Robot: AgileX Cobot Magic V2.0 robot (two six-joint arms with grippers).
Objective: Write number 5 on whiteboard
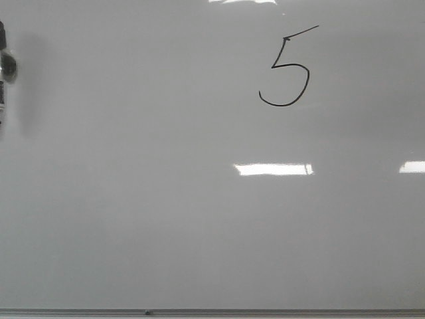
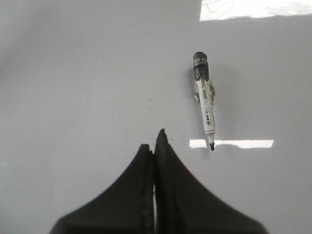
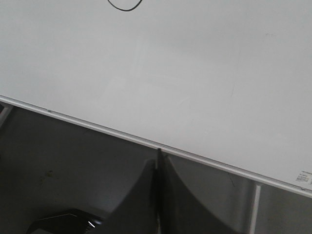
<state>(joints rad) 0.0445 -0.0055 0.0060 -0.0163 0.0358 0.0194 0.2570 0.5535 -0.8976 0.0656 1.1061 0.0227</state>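
The whiteboard [image 1: 166, 232] fills the front view, glossy pale grey. A thin black hand-drawn number 5 [image 1: 285, 66] stands on it at the upper right; its rounded belly shows in the right wrist view [image 3: 124, 5]. A marker [image 2: 204, 95] with a black cap end and bare tip lies loose on the board [image 2: 73, 73], also at the far left edge of the front view [image 1: 3, 66]. My left gripper [image 2: 156, 141] is shut and empty, just short of the marker's tip. My right gripper [image 3: 158, 156] is shut and empty, over the board's metal edge [image 3: 97, 126].
Bright light reflections [image 1: 272, 169] lie on the board. The board's thin grey frame [image 1: 199, 312] runs along the near side. Beyond it, in the right wrist view, is a dark surface [image 3: 58, 165] with a black object [image 3: 63, 222].
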